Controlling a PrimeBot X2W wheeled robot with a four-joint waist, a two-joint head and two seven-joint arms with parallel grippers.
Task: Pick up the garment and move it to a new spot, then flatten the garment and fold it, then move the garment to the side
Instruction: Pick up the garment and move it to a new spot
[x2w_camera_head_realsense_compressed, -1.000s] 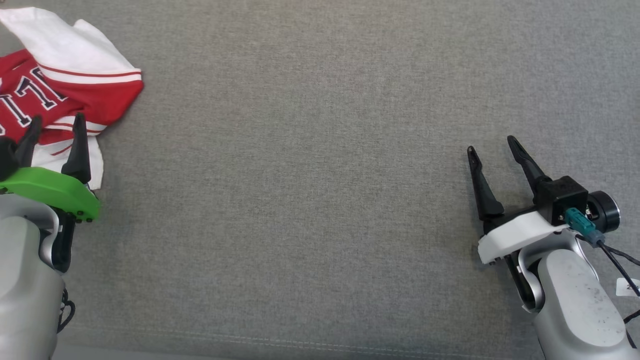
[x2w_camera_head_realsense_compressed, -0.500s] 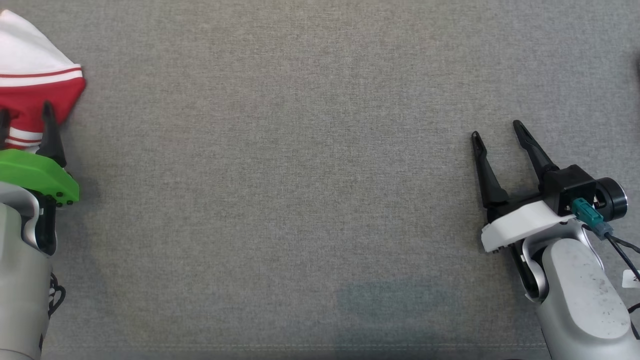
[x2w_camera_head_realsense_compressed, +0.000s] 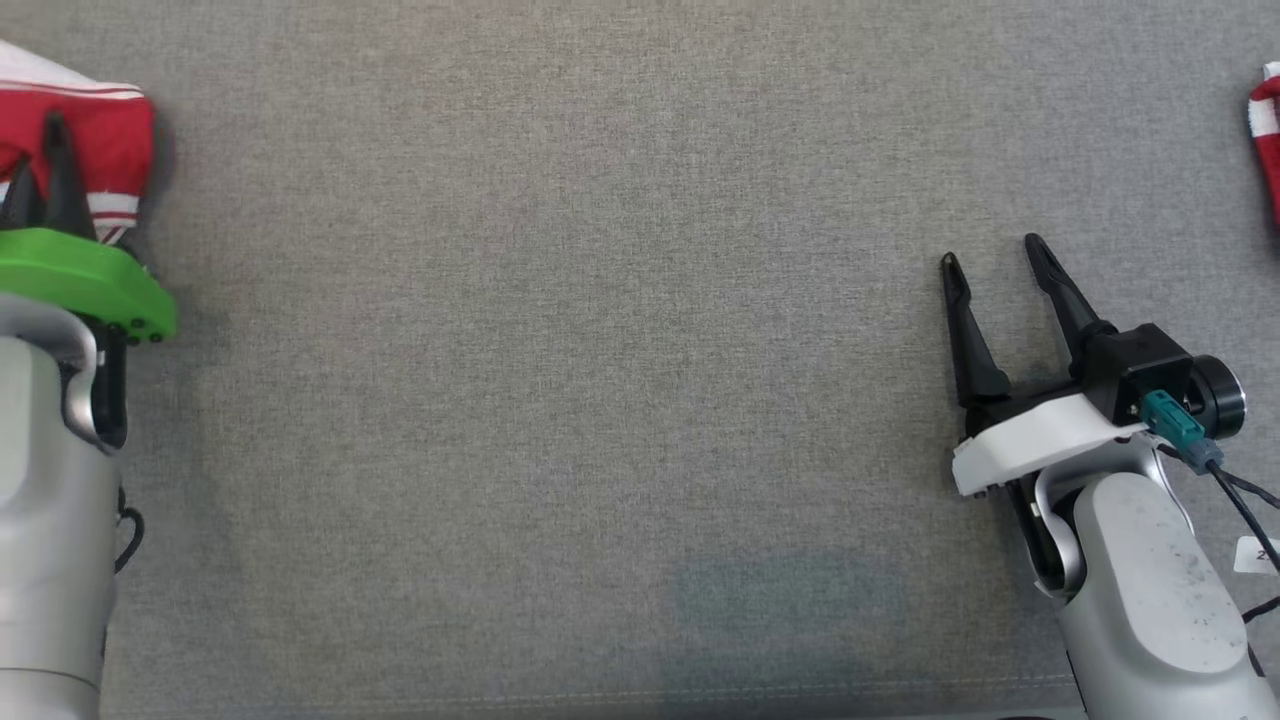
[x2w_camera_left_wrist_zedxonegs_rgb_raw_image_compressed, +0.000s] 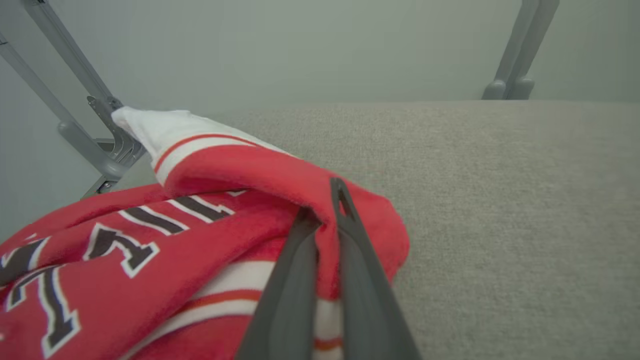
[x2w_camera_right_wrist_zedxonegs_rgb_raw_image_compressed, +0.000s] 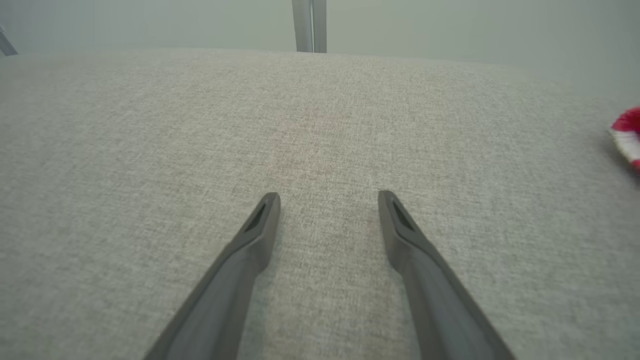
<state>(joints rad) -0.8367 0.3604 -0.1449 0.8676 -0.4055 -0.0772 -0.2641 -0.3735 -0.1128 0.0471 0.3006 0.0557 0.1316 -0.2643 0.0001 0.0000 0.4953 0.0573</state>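
You're pinching a thin jersey (x2w_camera_head_realsense_compressed: 115, 135) fold, upper left, with the left gripper (x2w_camera_left_wrist_zedxonegs_rgb_raw_image_compressed: 322, 200) — it's risking slipping free — right gripper (x2w_camera_head_realsense_compressed: 988, 250) spread.

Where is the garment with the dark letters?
The garment lies at the head view's upper left, on the grey surface, pinched by the left gripper.

Cropped and covered
The garment (x2w_camera_head_realsense_compressed: 120, 140) runs off the head view's left edge, its fold covering one tip of the left fingers (x2w_camera_left_wrist_zedxonegs_rgb_raw_image_compressed: 362, 272); a red-and-white cloth (x2w_camera_head_realsense_compressed: 1267, 130) is cropped at right.
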